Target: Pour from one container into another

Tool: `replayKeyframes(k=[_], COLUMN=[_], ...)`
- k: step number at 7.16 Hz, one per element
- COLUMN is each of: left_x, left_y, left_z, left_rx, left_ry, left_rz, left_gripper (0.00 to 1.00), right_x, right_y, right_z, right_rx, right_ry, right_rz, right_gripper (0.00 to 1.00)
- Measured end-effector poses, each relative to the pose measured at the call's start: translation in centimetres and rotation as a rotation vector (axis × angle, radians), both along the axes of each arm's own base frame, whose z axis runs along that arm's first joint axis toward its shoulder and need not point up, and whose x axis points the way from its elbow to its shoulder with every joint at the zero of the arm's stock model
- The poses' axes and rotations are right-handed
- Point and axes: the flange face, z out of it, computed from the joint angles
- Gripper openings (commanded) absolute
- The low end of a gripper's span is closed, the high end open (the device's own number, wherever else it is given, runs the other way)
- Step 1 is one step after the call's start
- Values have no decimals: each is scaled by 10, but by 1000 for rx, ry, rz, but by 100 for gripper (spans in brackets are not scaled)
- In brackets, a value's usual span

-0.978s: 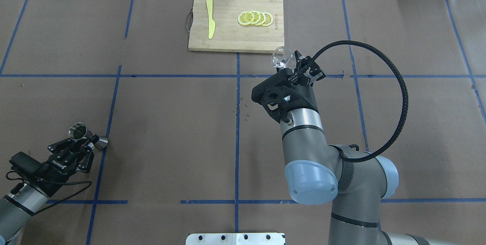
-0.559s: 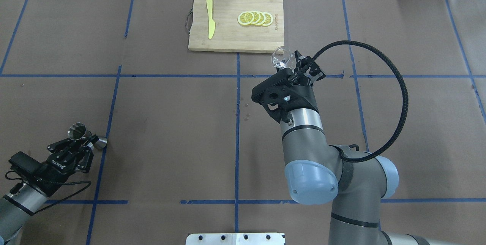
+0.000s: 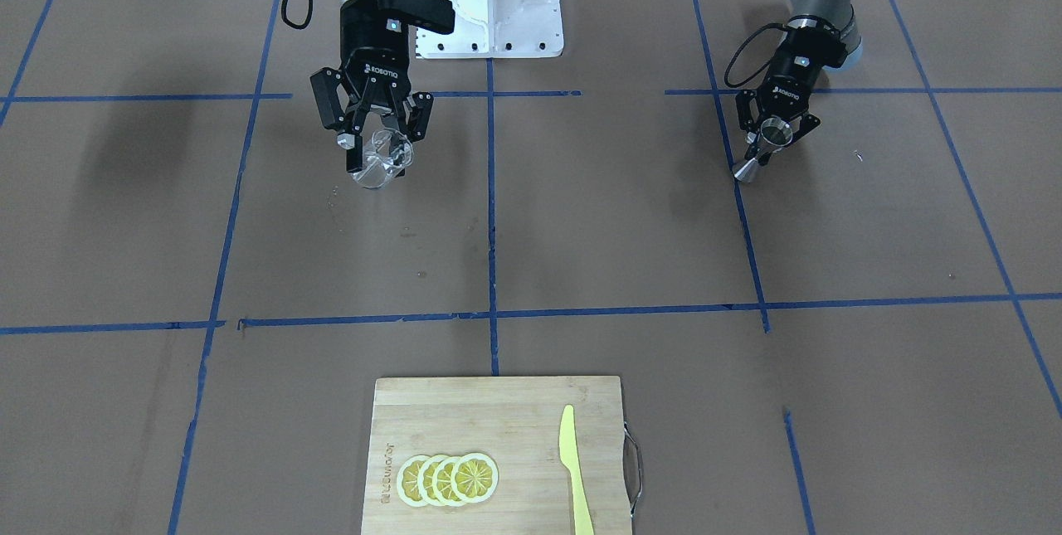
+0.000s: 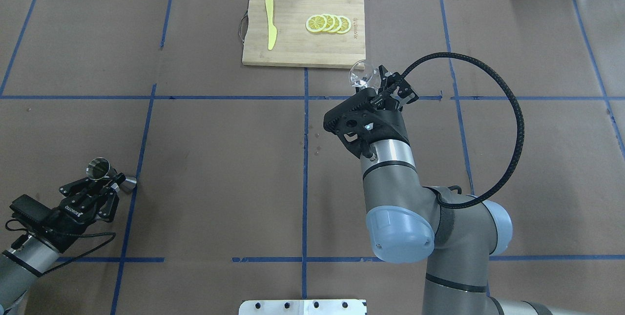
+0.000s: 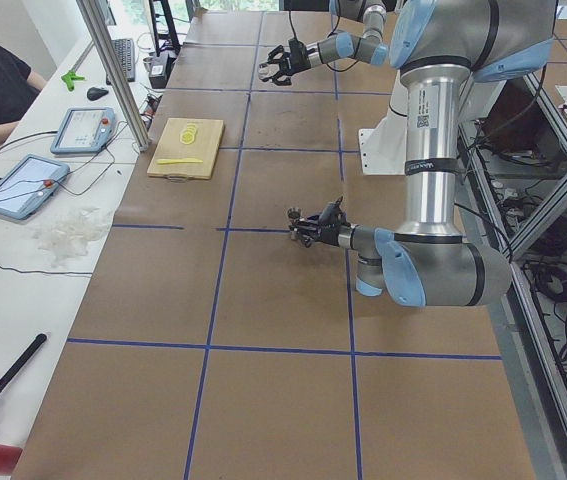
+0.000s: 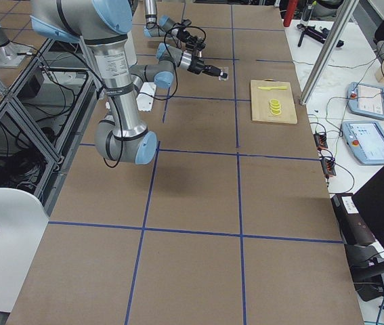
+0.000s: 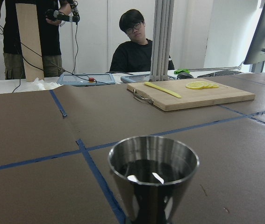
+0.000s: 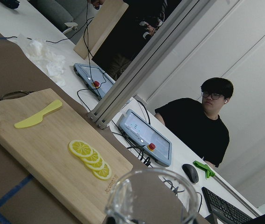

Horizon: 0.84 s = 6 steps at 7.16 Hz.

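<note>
My right gripper (image 4: 374, 79) is shut on the small clear glass cup (image 4: 362, 73), holding it tilted in the air just in front of the cutting board. In the front-facing view the glass cup (image 3: 383, 168) hangs below the right gripper (image 3: 380, 149); its rim (image 8: 151, 196) fills the bottom of the right wrist view. Far to the left, my left gripper (image 4: 112, 181) is shut on the waist of the shiny steel jigger (image 4: 99, 169), which stands upright low over the table. The jigger (image 7: 153, 172) shows its open top cone in the left wrist view. Jigger (image 3: 751, 166) and left gripper (image 3: 773, 141) also show from the front.
A bamboo cutting board (image 4: 293, 51) lies at the far middle with a yellow plastic knife (image 4: 270, 29) and several lemon slices (image 4: 328, 23). The robot's white base plate (image 3: 489, 21) sits at the near edge. People and tablets are beyond the far edge.
The left gripper with the jigger has barely moved. The right arm and the glass cup have not moved.
</note>
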Motion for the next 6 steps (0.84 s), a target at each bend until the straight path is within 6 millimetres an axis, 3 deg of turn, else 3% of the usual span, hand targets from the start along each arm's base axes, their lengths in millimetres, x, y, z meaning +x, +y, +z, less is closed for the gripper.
replayKeyframes(k=[3,6], left_x=[-1,-1], left_y=[0,1], left_z=[1,1], left_rx=[0,0], left_ry=[-2,-3], left_rz=[6,8], left_gripper=[1,14], right_x=[0,0], right_y=[0,0], right_z=[0,-1], right_rx=[0,0], right_ry=[-1,-1], right_rz=[0,0], right_gripper=[0,0])
